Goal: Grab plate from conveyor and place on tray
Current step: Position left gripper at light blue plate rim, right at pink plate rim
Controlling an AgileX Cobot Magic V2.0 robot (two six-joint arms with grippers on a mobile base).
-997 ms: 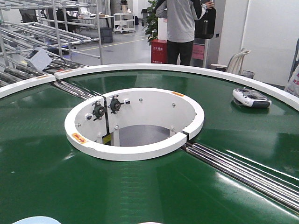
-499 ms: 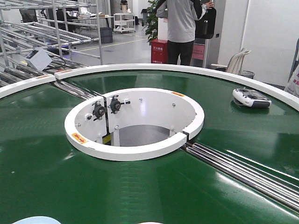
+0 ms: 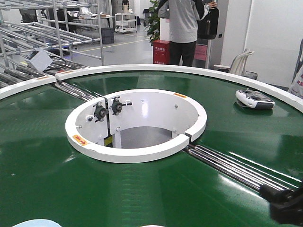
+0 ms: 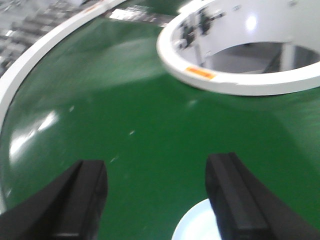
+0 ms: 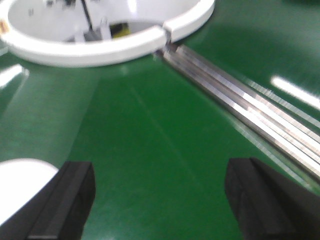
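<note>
The conveyor [image 3: 42, 165] is a dark green ring belt with white rims round a white-walled central opening [image 3: 137, 124]. A pale blue plate [image 3: 37, 223] and a white sliver of another plate [image 3: 151, 225] peek in at the front view's bottom edge. The left gripper [image 4: 156, 167] hangs open over bare belt, and a white plate [image 4: 200, 226] lies just under its right finger. My right gripper [image 5: 159, 170] is open above the belt, with a white plate [image 5: 20, 181] beside its left finger. That gripper [image 3: 283, 204] shows at the front view's lower right. The tray is out of view.
Steel roller strips [image 3: 236, 170] cross the belt from the opening to the lower right, close to the right gripper. A grey-and-white handheld controller [image 3: 254, 99] lies on the far right of the belt. A person [image 3: 183, 28] stands behind the conveyor, with metal racks [image 3: 42, 38] at the back left.
The right gripper has come into the front view at the lower right, over the roller strips. Everything else there looks the same.
</note>
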